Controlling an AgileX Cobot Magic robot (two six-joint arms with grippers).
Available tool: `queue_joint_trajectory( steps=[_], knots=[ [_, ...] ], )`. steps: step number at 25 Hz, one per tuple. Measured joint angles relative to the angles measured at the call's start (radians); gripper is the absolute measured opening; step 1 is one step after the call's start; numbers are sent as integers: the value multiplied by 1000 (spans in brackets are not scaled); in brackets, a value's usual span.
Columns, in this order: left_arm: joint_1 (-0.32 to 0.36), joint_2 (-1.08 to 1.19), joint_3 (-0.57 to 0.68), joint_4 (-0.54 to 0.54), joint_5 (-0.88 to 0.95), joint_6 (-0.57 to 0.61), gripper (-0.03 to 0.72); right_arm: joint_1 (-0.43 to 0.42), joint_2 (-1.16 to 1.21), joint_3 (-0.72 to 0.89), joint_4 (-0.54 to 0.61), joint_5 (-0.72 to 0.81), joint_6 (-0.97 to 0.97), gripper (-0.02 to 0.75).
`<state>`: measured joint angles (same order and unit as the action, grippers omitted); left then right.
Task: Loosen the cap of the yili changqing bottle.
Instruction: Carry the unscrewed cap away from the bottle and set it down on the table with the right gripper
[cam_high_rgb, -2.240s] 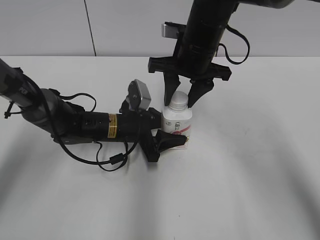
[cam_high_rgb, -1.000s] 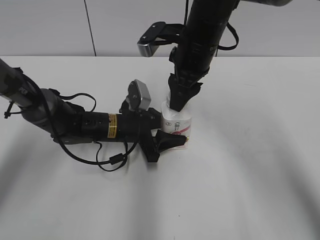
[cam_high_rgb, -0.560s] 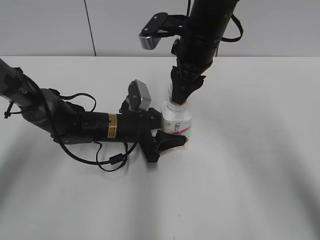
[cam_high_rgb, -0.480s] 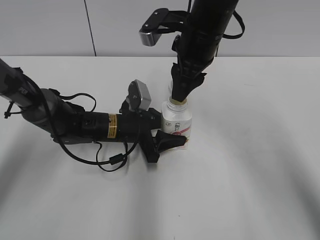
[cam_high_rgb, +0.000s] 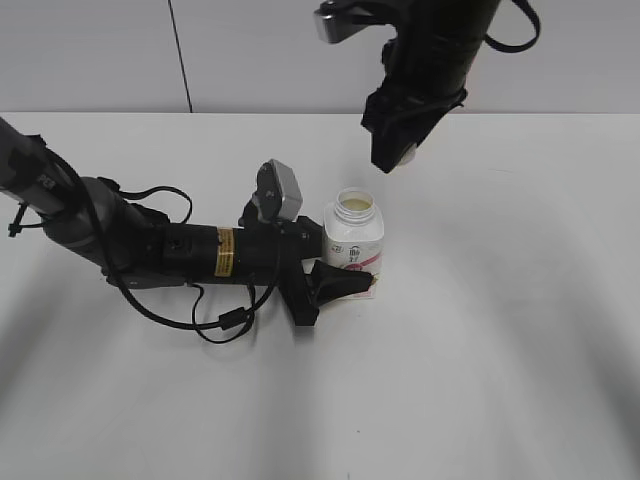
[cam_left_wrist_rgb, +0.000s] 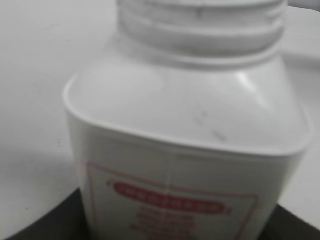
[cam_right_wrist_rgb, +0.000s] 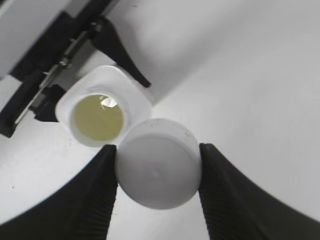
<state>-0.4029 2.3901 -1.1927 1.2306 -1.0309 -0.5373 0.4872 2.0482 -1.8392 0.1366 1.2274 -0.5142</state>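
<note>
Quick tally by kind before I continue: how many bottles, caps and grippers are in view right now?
Bottles: 1, the yili changqing bottle, open, held upright by the left gripper.
Caps: 1, the white cap, off the bottle and clamped in the right gripper.
Grippers: 2.
Total: 4.

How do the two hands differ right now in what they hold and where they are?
The left hand lies low on the table, clamped around the bottle body; the right hand hangs in the air above and right of it, shut on the cap. The left grips the open bottle, its pale contents visible; the right grips the removed cap by its sides. Both are black and both are gripping.
</note>
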Motion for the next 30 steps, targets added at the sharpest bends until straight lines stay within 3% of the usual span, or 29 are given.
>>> queue_joint_trajectory(
  steps=[5, 11, 20, 30],
  knots=[
    [0, 0, 0, 0, 0, 0, 403, -125, -1, 58, -18, -20, 202, 391],
    [0, 0, 0, 2, 0, 0, 403, -257, -1, 226, 20, -137, 261, 391],
    [0, 0, 0, 2, 0, 0, 403, -316, -1, 427, -41, -238, 395, 389],
    [0, 0, 0, 2, 0, 0, 403, -416, 4, 466, -59, -349, 445, 389]
  ],
)
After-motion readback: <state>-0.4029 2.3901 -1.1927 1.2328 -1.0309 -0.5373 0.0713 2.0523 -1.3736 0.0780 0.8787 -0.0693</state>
